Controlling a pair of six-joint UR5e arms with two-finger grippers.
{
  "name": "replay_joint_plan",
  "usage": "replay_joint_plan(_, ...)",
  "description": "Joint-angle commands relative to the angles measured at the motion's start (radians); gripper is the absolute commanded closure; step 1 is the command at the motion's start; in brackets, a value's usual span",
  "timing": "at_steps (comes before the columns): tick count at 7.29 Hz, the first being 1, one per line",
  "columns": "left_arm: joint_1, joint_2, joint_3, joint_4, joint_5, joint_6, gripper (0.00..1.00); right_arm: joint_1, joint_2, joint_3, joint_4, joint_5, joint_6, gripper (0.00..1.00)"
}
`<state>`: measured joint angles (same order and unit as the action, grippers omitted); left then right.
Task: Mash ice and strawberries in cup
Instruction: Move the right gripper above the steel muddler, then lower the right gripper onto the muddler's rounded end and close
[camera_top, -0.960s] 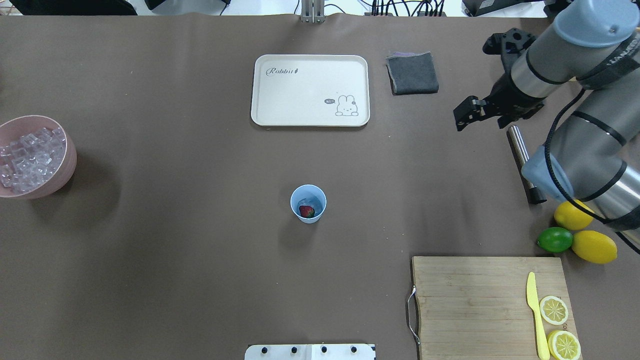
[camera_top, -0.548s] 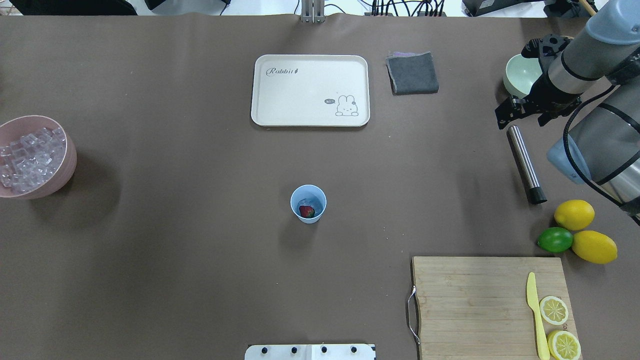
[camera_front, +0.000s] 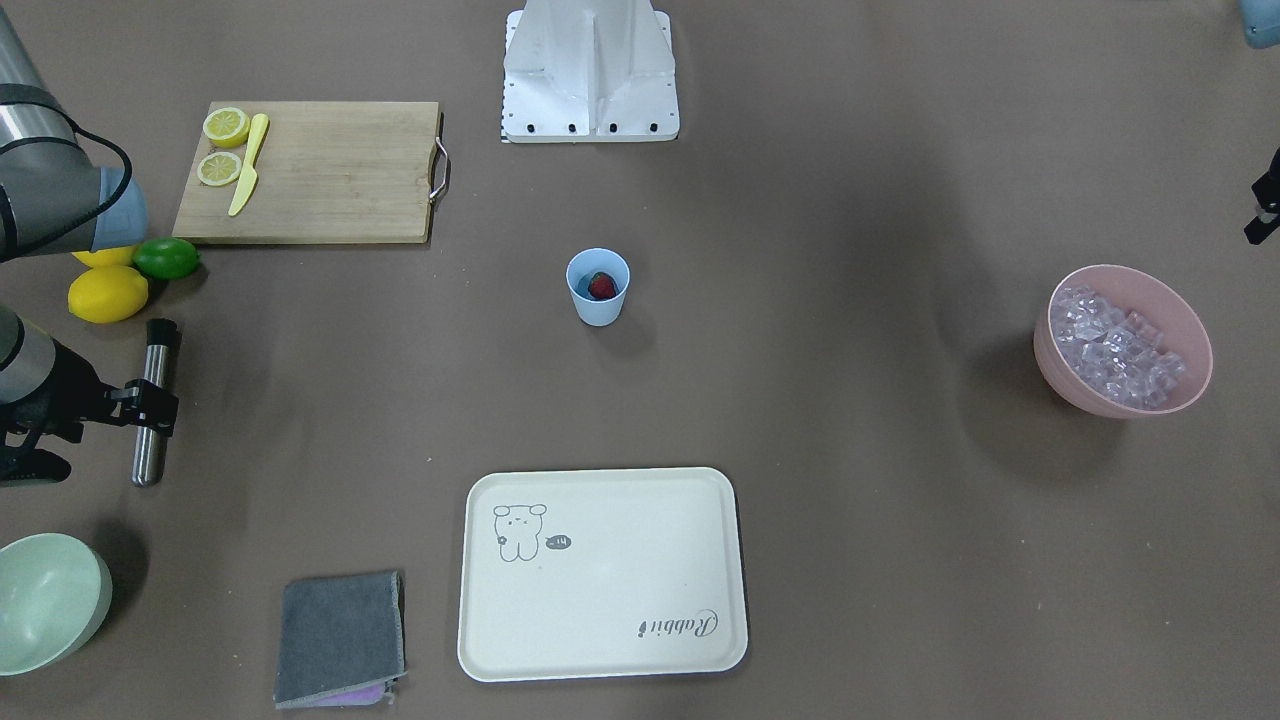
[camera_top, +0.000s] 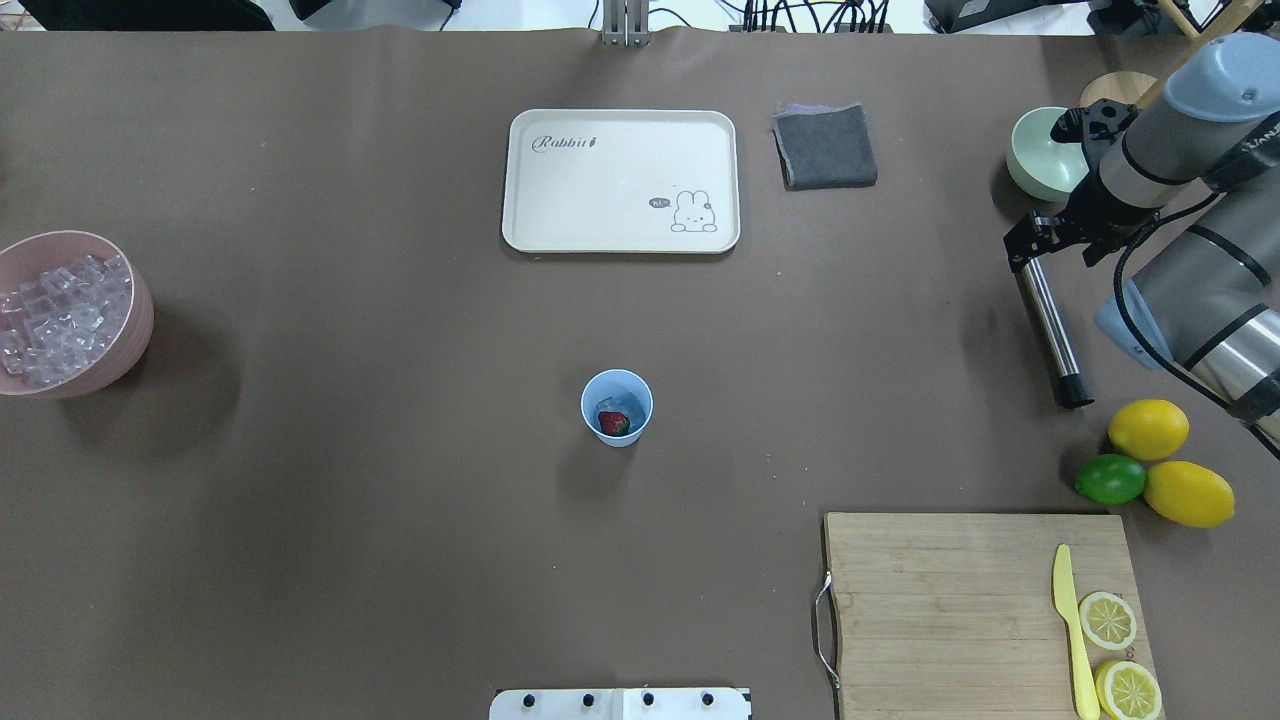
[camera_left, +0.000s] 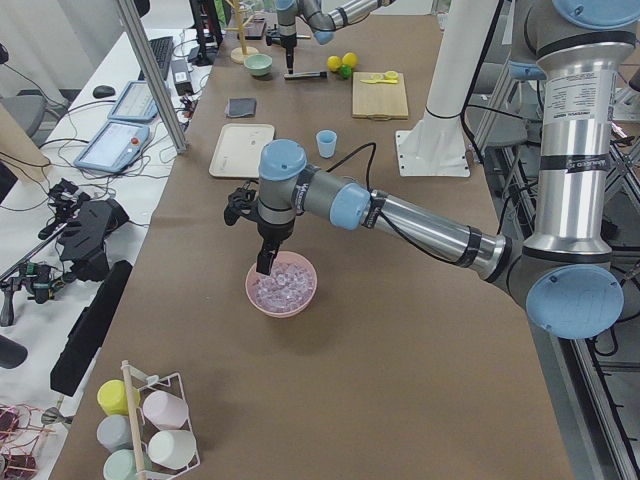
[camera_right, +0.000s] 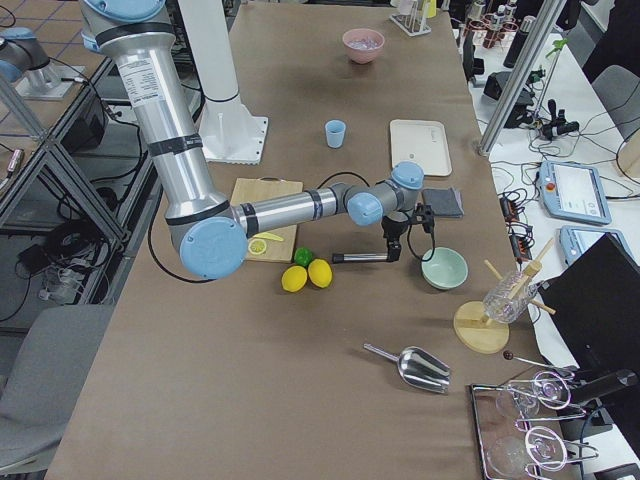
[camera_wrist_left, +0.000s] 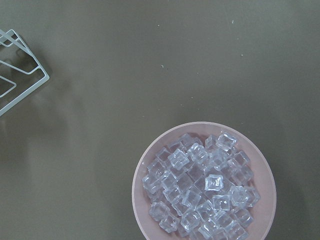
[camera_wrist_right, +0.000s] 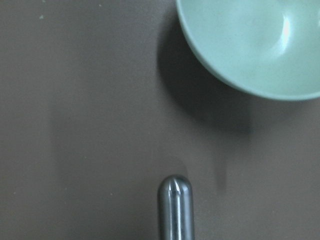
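If the right gripper (camera_front: 152, 405) closes too near the round tip of the metal stick (camera_top: 1047, 325), the stick could roll away or bump the green bowl (camera_top: 1040, 160) close by. Its jaws look spread, one on each side. The cup (camera_top: 617, 407) stands in the middle of the table, well apart, with the strawberry (camera_top: 613, 423) inside. The left gripper (camera_left: 264, 262) hangs over the ice (camera_wrist_left: 200, 192) in the pink bowl (camera_top: 140, 300); how its jaws stand cannot be told.

Robotics lab: grey jointed robot arms with blue caps (camera_left: 420, 225) on white metal pedestal (camera_front: 590, 70), brown paper-covered table (camera_top: 300, 500), touchscreen teach pendants (camera_right: 573, 190) alongside, silver aluminium frame post (camera_left: 150, 70), black cable bundles (camera_top: 800, 15).
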<state>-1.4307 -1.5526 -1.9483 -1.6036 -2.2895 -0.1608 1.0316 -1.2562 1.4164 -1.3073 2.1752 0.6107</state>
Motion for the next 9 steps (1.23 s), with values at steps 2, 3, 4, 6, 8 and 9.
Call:
replay_joint_plan(2, 0.001, -0.012, 0.008, 0.001, 0.002, 0.0, 0.03, -0.036, 0.001, -0.028, 0.031, 0.0, 0.003, 0.22)
replay_joint_plan(3, 0.001, -0.012, 0.008, 0.001, 0.004, 0.0, 0.03, -0.041, 0.0, -0.045, 0.033, -0.002, 0.001, 0.27)
replay_joint_plan(4, 0.001, -0.014, 0.006, 0.001, 0.004, 0.0, 0.03, -0.044, 0.001, -0.057, 0.036, -0.002, 0.0, 0.39)
replay_joint_plan(6, 0.001, -0.014, 0.006, 0.001, 0.005, 0.0, 0.03, -0.044, 0.004, -0.07, 0.063, 0.003, -0.002, 1.0)
replay_joint_plan(8, 0.003, -0.014, 0.011, 0.001, 0.007, 0.0, 0.03, 0.007, 0.02, -0.053, 0.063, 0.105, -0.014, 1.0)
replay_joint_plan(9, 0.003, -0.021, 0.018, 0.001, 0.007, 0.0, 0.03, 0.045, 0.02, 0.002, 0.053, 0.15, -0.012, 1.0)
